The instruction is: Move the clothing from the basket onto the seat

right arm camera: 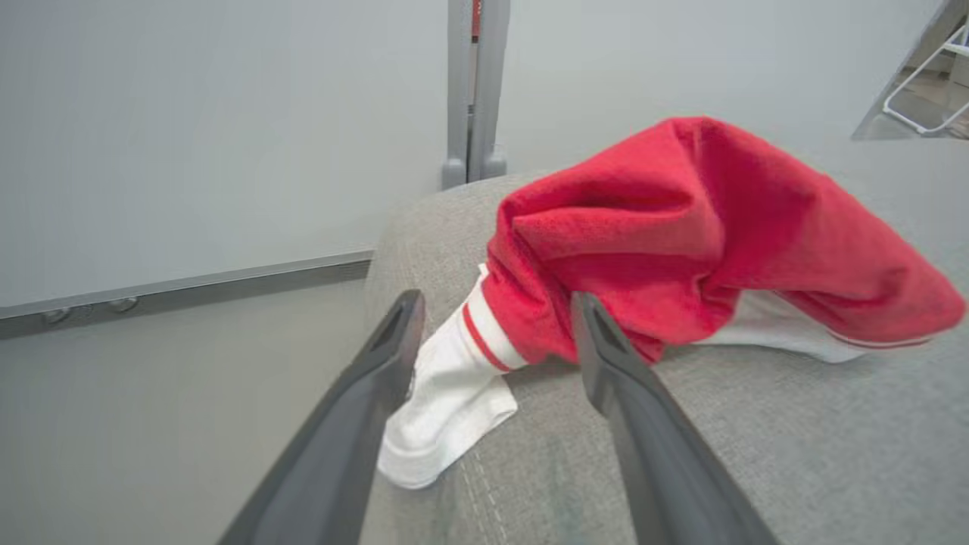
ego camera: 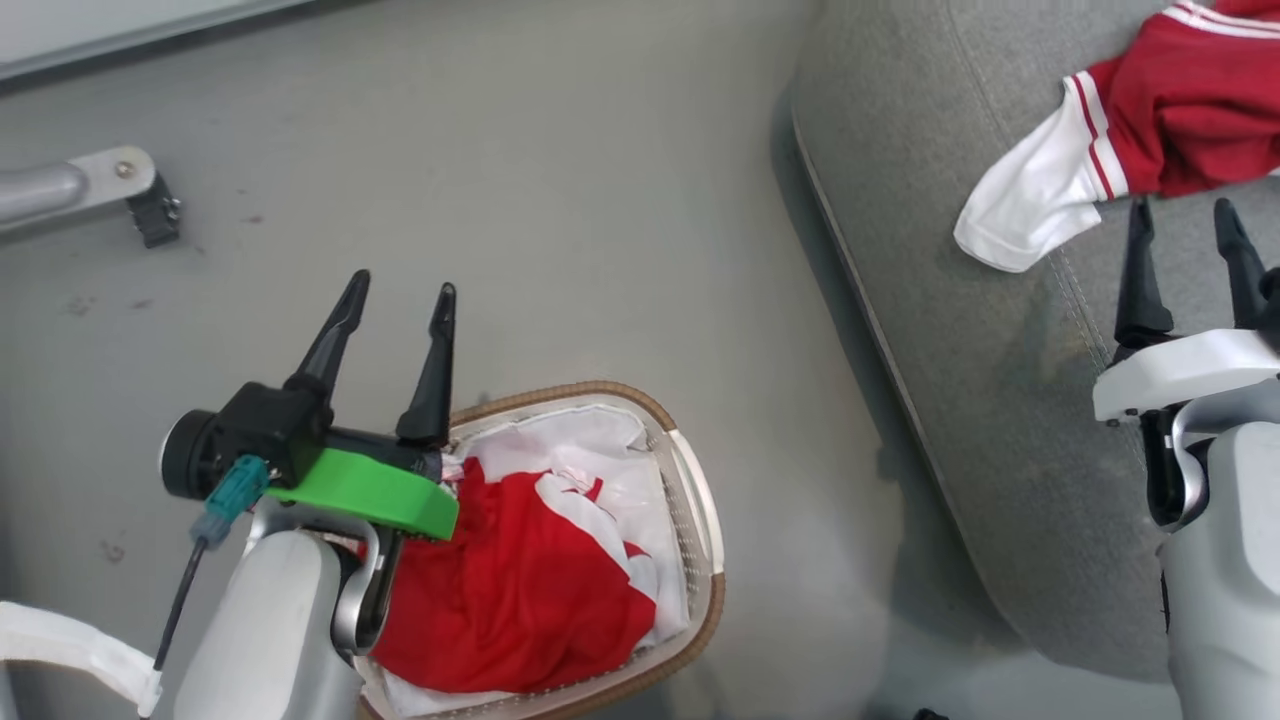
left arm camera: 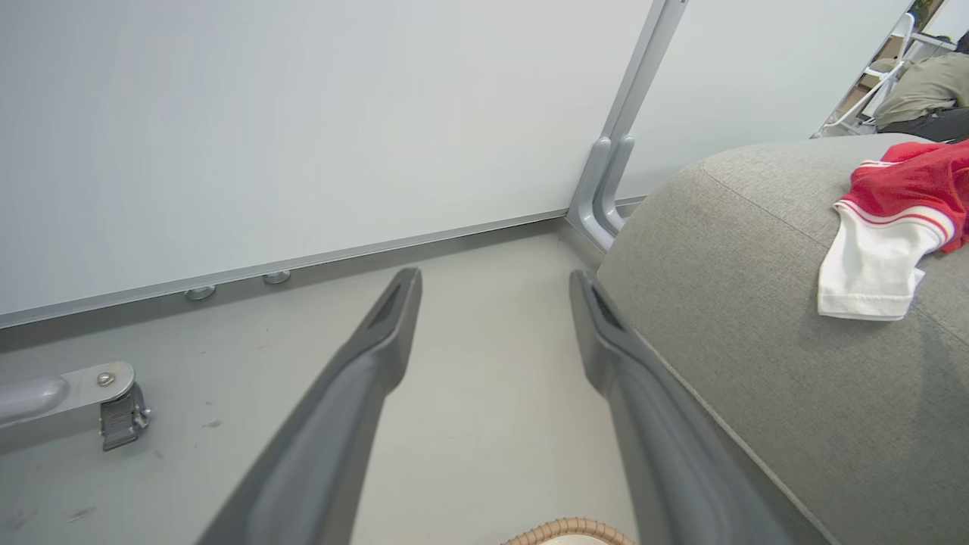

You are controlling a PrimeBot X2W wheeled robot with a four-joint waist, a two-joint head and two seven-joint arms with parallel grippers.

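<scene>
The basket (ego camera: 694, 520) stands on the grey floor (ego camera: 600, 200) at the lower left of the head view, well apart from the seat. Inside it a red garment (ego camera: 520, 590) lies crumpled, filling most of the bowl, with white panels folded across its top. The white liner (ego camera: 590, 430) shows around it at the far end and along the right wall.

To the right, the seat (ego camera: 950, 380) runs on a slant up the view. A second garment (ego camera: 1190, 110) lies on it near the upper right corner (red body bunched up, a white sleeve with red stripes trailing towards the seat's stitched seam).

The left gripper (ego camera: 402, 285) hangs over the basket's left end. Its fingers are spread wide and point away over the bare floor, and a green collar (ego camera: 380, 495) rings the wrist. The pale forearm rises from the bottom edge and covers the basket's near left corner.

The right gripper (ego camera: 1182, 208) is over the seat, fingers spread wide and pointing at the second garment. The tips stop just short of the white sleeve in the head view. In the right wrist view the sleeve lies ahead between the fingers, and I cannot tell whether the right finger touches the red cloth.
</scene>
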